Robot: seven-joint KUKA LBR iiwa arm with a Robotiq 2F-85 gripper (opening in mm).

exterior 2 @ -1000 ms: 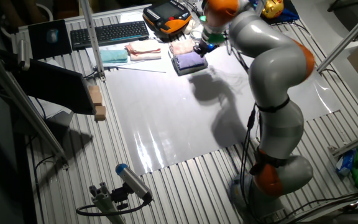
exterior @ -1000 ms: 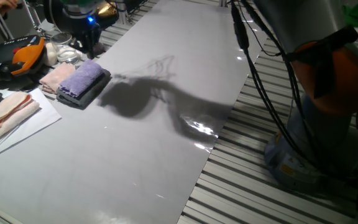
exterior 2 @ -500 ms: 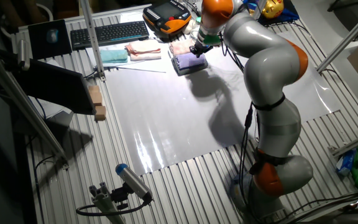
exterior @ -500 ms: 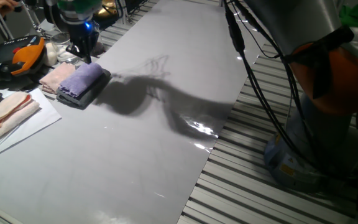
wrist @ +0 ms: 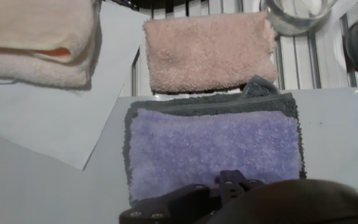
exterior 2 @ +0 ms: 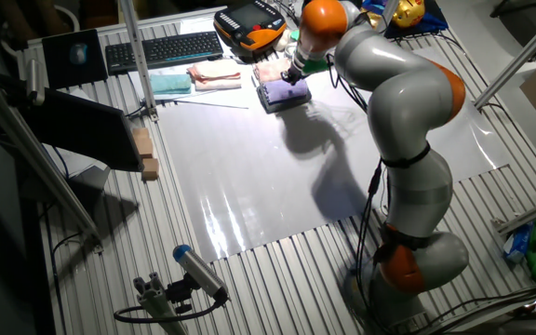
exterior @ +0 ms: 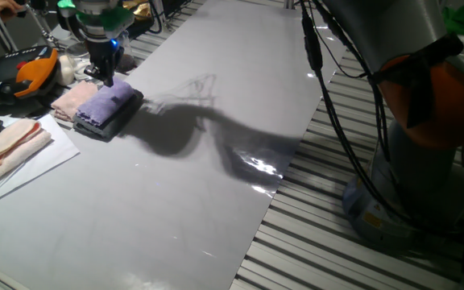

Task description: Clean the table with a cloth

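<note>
Small lavender-purple fuzzy terry cloth (wrist: 215, 152) lying flat atop dark grey folded cloth (wrist: 166, 107) near far corner of glossy pale grey-white table (exterior: 216, 185), pale pink folded cloth (wrist: 207, 53) just beyond. Black two-finger gripper (exterior: 105, 75) poised directly above lavender cloth; fingers shut.

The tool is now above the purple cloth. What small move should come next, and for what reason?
Probably open the fingers, then lower the tool straight down onto the purple cloth and grip it. The hand view shows the cloth directly beneath, lying flat on the dark grey cloth, not yet held. The fingers are shut.
</note>
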